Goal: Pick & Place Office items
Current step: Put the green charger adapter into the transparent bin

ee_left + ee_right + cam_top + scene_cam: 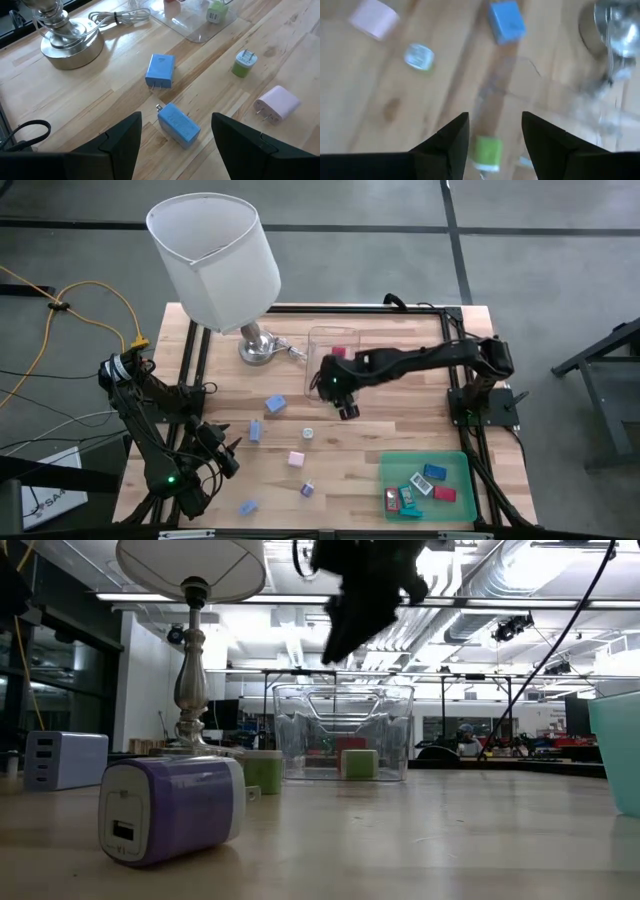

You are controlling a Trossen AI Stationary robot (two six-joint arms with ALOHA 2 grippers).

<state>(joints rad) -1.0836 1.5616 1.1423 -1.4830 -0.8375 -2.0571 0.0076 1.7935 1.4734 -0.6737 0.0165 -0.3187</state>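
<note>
Small charger-like pieces lie loose on the wood: a blue one [274, 405], a light blue one [255, 430], a small green one [308, 433], a pink one [296, 459], a purple one [307, 490] and another light blue one [247, 506]. My right gripper [347, 408] hangs open above the near edge of the clear box [335, 350]. In its wrist view a green piece [486, 150] shows below the open fingers. My left gripper [228, 455] is open above the table's left near part, to the left of the light blue piece [178, 125].
A green tray [460, 495] at the right near corner holds several pieces. A lamp with a white shade [215, 255] stands on a metal base [257, 348] at the far left, its cord beside it. The clear box holds a red piece [338, 352].
</note>
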